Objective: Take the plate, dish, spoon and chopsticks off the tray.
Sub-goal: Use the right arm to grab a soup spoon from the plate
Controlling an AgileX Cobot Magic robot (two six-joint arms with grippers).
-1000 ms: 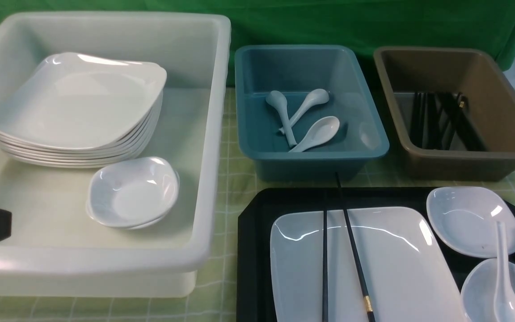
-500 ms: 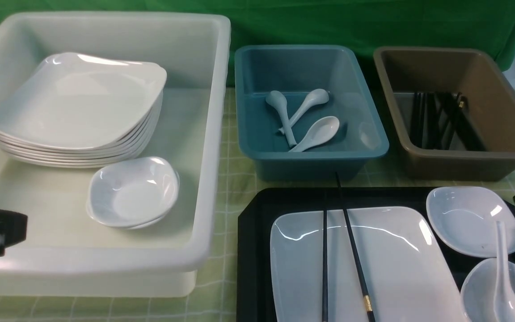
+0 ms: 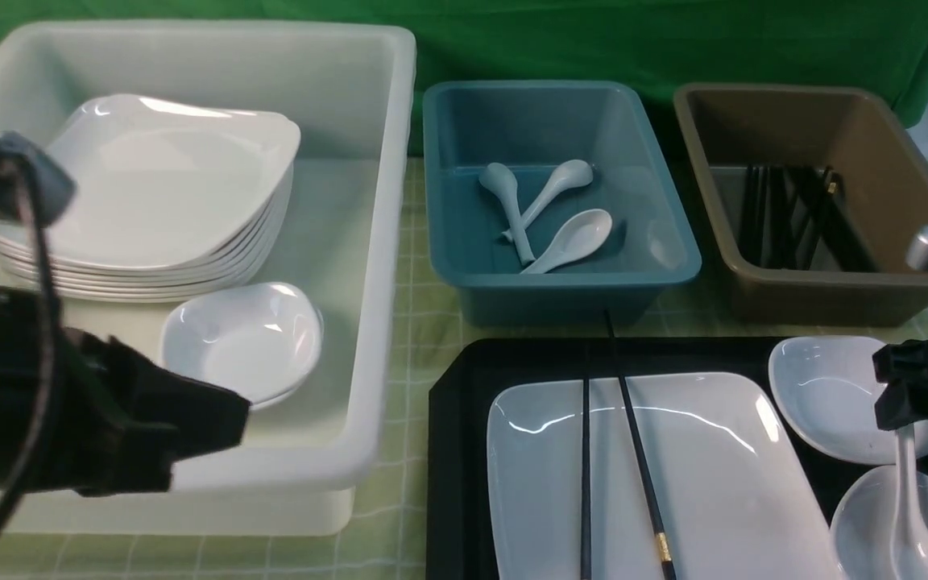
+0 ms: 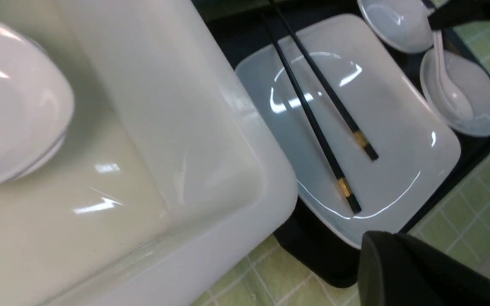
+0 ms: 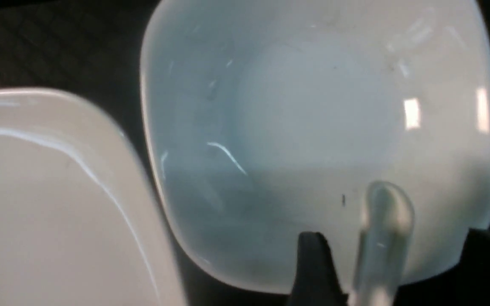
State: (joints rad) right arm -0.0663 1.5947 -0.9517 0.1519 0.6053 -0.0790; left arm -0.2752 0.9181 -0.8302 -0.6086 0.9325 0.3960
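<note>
The black tray (image 3: 464,379) holds the white plate (image 3: 714,483), with the chopsticks (image 3: 633,435) lying across it. On the tray's right side are two small dishes, a far dish (image 3: 826,395) and a near one (image 3: 859,524). The spoon (image 3: 907,499) rests in the near dish, its handle pointing up over the far dish. My right gripper (image 3: 911,395) hovers open, its fingers (image 5: 313,263) either side of the spoon handle (image 5: 381,229) without touching it. My left gripper (image 3: 226,419) is shut and empty, over the white tub's front edge, left of the tray.
A white tub (image 3: 383,242) at left holds a stack of plates (image 3: 150,177) and small dishes (image 3: 238,346). A teal tub (image 3: 561,282) holds three spoons. A brown tub (image 3: 826,282) holds black chopsticks. Green checked cloth covers the table.
My left arm swung in from the left edge, rightward over the white tub's front. My right gripper came in from the right edge to the spoon handle and opened.
</note>
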